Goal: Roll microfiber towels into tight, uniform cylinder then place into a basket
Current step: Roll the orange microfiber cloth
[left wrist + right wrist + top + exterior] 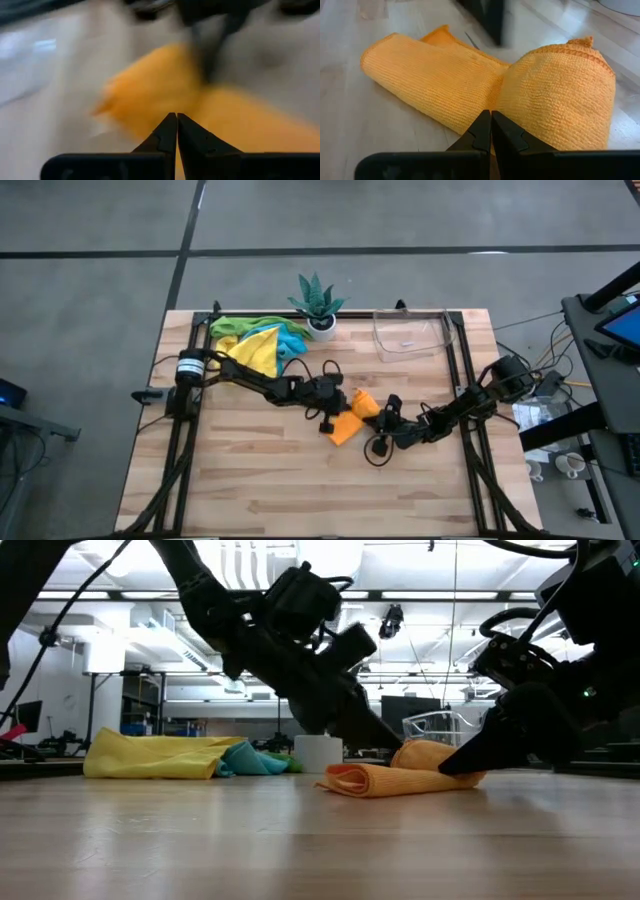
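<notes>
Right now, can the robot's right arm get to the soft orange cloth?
Probably yes. The right gripper, shut, already sits beside the half-rolled orange microfiber towel, nothing between; the left gripper is at its other side.

both arms reach low toward mid-table, left gripper (176,120) and right gripper (490,117) with fingers pressed together, tips facing each other

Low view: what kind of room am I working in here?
Likely a lab or workshop: ceiling strip lights, equipment stands behind, and a wooden bench holding the orange towel.
</notes>
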{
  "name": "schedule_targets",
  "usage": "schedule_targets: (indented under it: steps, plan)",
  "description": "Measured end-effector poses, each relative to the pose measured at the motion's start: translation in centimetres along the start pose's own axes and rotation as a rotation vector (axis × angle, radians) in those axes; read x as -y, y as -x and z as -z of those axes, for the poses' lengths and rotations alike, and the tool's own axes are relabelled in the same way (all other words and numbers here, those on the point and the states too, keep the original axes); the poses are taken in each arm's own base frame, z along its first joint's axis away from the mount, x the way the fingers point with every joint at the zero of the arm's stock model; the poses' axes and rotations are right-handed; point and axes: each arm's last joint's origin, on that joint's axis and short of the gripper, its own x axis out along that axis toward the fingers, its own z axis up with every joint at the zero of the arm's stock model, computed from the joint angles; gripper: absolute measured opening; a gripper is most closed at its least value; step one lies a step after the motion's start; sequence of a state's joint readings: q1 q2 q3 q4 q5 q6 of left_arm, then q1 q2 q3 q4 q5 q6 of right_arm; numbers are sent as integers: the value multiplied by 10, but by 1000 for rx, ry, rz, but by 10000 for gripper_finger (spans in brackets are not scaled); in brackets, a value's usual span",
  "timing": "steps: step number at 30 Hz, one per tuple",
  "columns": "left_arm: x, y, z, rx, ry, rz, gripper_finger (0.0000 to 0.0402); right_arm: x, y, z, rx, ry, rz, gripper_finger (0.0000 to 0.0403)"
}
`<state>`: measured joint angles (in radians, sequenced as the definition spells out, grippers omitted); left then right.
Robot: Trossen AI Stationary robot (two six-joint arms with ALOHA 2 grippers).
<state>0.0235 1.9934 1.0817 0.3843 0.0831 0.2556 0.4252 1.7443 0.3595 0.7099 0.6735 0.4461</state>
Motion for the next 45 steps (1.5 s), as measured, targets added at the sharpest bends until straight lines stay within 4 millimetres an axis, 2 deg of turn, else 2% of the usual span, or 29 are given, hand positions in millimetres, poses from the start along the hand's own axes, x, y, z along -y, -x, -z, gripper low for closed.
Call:
schedule_targets:
  steps: [3, 8, 17, 25, 38, 41, 45]
  plan:
    - [3, 0, 0, 17, 79, 94, 0, 0, 0, 0, 0, 0, 0, 9]
    - [6, -14, 13, -23, 98, 101, 0, 0, 0, 0, 1, 0, 0, 9]
    - [3, -40, 12, -9, 122, 59, 0, 0, 0, 1, -4, 4, 2, 9]
    - [1, -39, 15, -41, 120, -54, 0, 0, 0, 1, -4, 4, 2, 9]
    - [0, -37, 17, -66, 119, -67, 0, 0, 0, 0, -2, 23, 2, 9]
    - [0, -37, 17, -66, 119, -67, 0, -1, 4, -9, 27, 65, -8, 9]
    - [1, -37, 17, -68, 119, -68, 0, 4, 18, -27, 38, 91, 12, 9]
